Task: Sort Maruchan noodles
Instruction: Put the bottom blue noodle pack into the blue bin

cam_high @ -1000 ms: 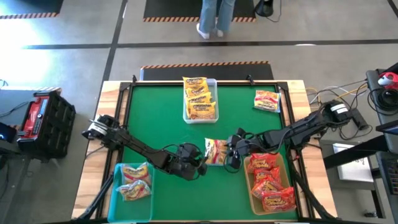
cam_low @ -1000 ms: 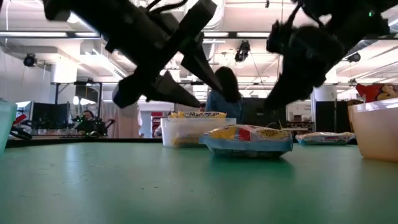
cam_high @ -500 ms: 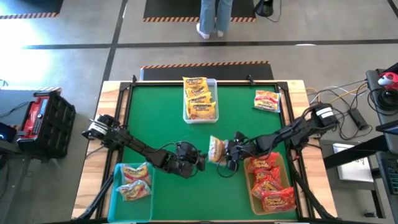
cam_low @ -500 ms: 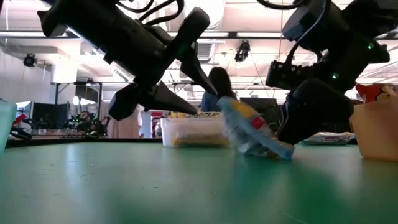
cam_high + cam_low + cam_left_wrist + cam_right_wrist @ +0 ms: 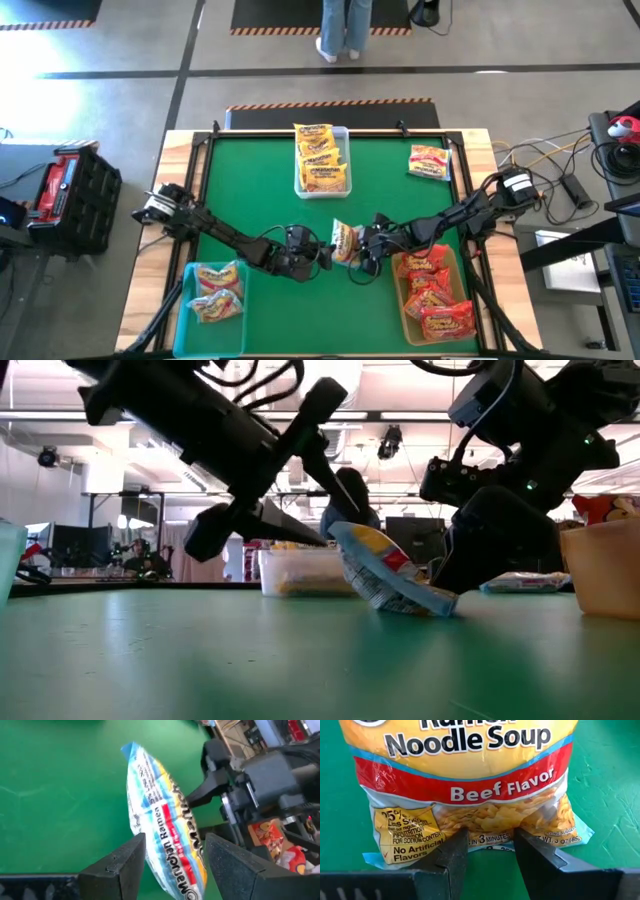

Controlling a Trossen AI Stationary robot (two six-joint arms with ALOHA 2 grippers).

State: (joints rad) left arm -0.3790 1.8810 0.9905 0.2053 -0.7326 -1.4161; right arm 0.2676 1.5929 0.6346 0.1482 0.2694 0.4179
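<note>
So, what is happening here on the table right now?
Two robot arms sort ramen packets into bins. At the middle of the green table, the right gripper pinches one edge of a yellow and pale-blue beef packet and tips it up with its other edge raised. The left gripper is open, with its fingers on either side of the packet, not closed on it.

— What sort of place is this?
— A robotics lab, probably: green table (image 5: 260, 190) ringed by cables (image 5: 560, 165), striped floor tape (image 5: 330, 103), open ceiling lights (image 5: 400, 405), and desks with monitors (image 5: 75, 545) behind, brightly lit.
</note>
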